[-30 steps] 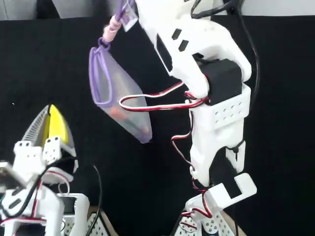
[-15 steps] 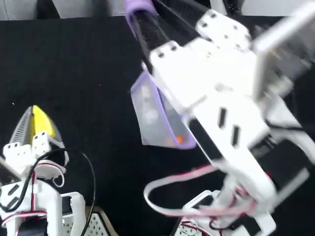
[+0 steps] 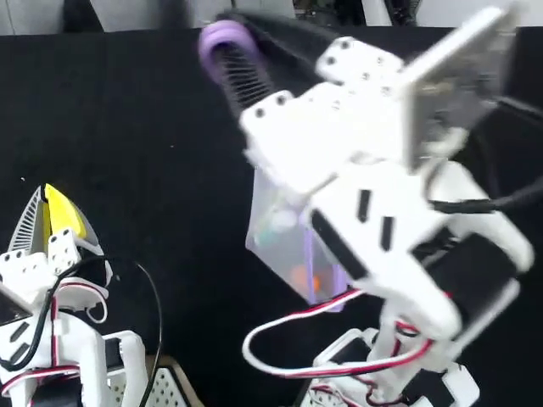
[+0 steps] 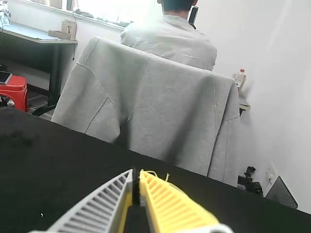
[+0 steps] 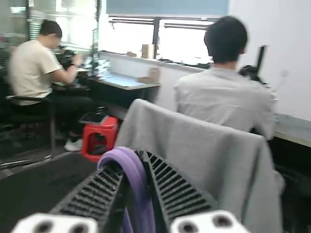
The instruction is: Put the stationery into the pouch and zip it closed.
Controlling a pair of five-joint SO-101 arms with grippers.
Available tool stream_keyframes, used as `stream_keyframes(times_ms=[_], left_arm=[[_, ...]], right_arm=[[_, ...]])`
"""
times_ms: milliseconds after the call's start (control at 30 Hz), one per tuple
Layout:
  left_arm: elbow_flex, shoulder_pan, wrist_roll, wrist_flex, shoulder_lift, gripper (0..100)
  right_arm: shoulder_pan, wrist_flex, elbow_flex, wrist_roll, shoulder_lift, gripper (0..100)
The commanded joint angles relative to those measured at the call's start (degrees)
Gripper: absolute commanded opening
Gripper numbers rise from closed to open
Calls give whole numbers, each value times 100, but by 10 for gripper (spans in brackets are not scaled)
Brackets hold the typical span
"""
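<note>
The right arm [image 3: 382,220] holds the pouch [image 3: 284,229] up off the black counter [image 3: 127,127]; its black ribbed jaws are clamped narrowly on the purple loop [image 5: 127,170] at the pouch's top end, so the translucent body hangs free below them. Held this way, gravity likely keeps the contents at the low end and away from the opening; an orange item [image 3: 301,275] does lie near the bottom inside, apparently a piece of the stationery. Whether the zip is drawn shut cannot be told; the arm covers that edge in the high view.

The left arm [image 3: 51,339] sits low at the near side of the counter, well apart from the pouch; its white and yellow jaws are pressed together with nothing between them. That looks like a waiting pose, out of the way of the hanging pouch. If the zip is open, closing it would probably need these jaws on the slider while the right arm keeps the pouch taut.
</note>
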Motion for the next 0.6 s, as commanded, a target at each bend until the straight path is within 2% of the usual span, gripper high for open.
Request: stream_keyframes(times_ms=[0, 133, 333, 567], left_arm=[[-251, -57, 35, -114, 35, 30], [-259, -136, 9, -114, 35, 30], [-215, -585, 53, -290, 35, 30], [-215, -576, 53, -281, 35, 30]], right_arm=[[-870, -527, 382, 53, 57, 11], [-1301, -800, 593, 62, 66, 11], [-1301, -1468, 1024, 62, 66, 11], [-1292, -3015, 2281, 281, 75, 11]])
